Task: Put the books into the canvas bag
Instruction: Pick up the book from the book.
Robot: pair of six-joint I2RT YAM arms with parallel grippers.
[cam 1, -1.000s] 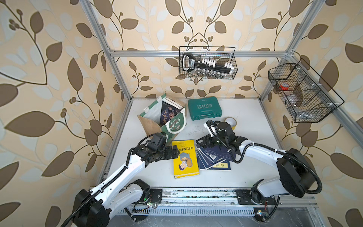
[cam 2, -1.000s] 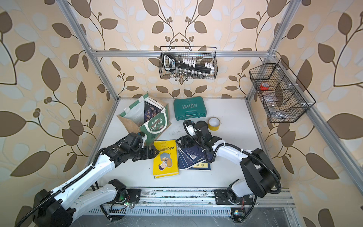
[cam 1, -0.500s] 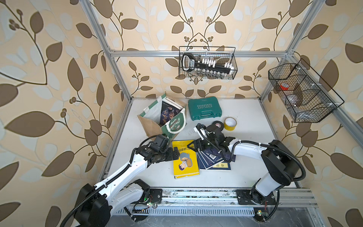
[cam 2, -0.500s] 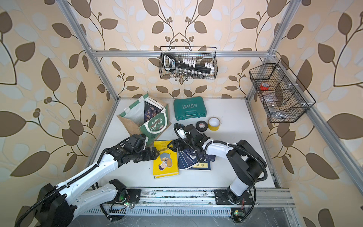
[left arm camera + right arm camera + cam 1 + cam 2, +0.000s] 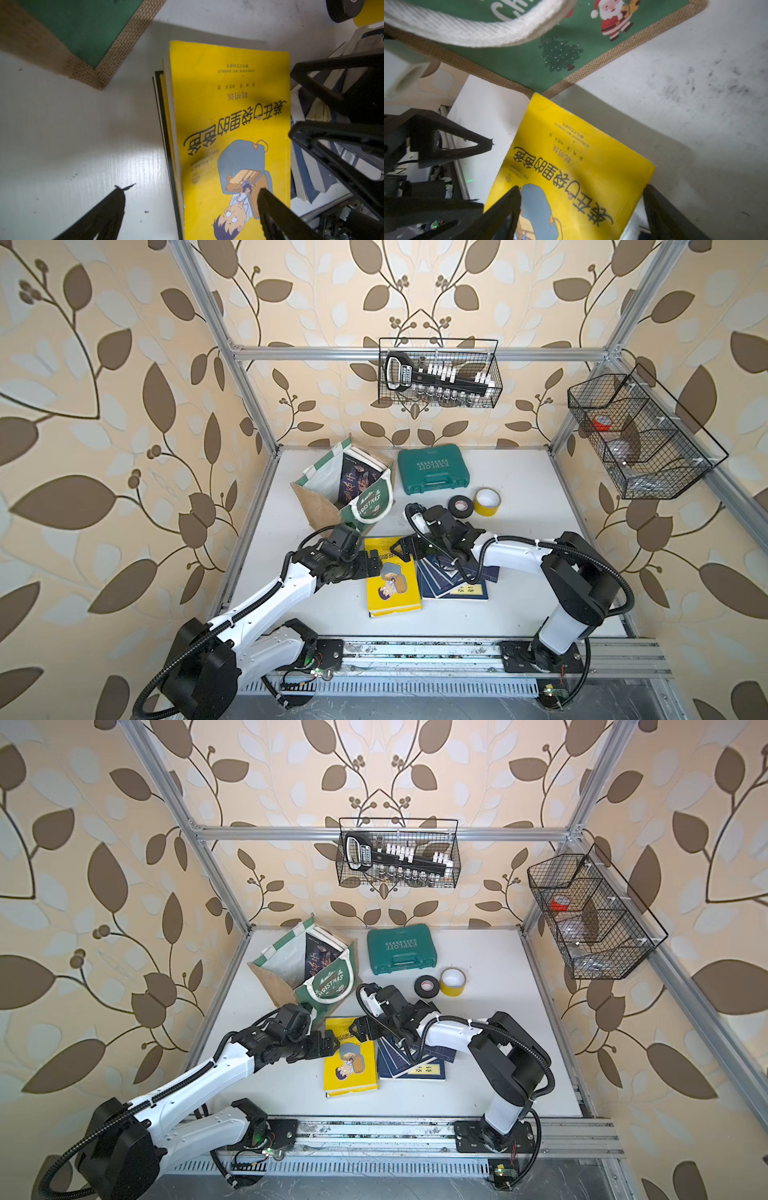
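PICKUP STAGE: Your left gripper (image 5: 193, 189) and right gripper (image 5: 582, 187), both gaping and empty, flank the bright yellow cartoon-cover paperback (image 5: 392, 589). It tops a short pile lying flat just before the boxy tan burlap bag (image 5: 322, 508) (dark-covered books already stand inside). The left straddles its outer long edge, and the right hovers over the bag-end corner beside the fanned navy paperbacks (image 5: 457, 585). Next, you probably must lift an edge before pinching.

Our right gripper (image 5: 402, 551) crosses to the yellow book (image 5: 392, 580)
We see it swing toward the worktop's (image 5: 457, 622) left edge, astride the book's back corner, baring the black tape roll (image 5: 460, 504).
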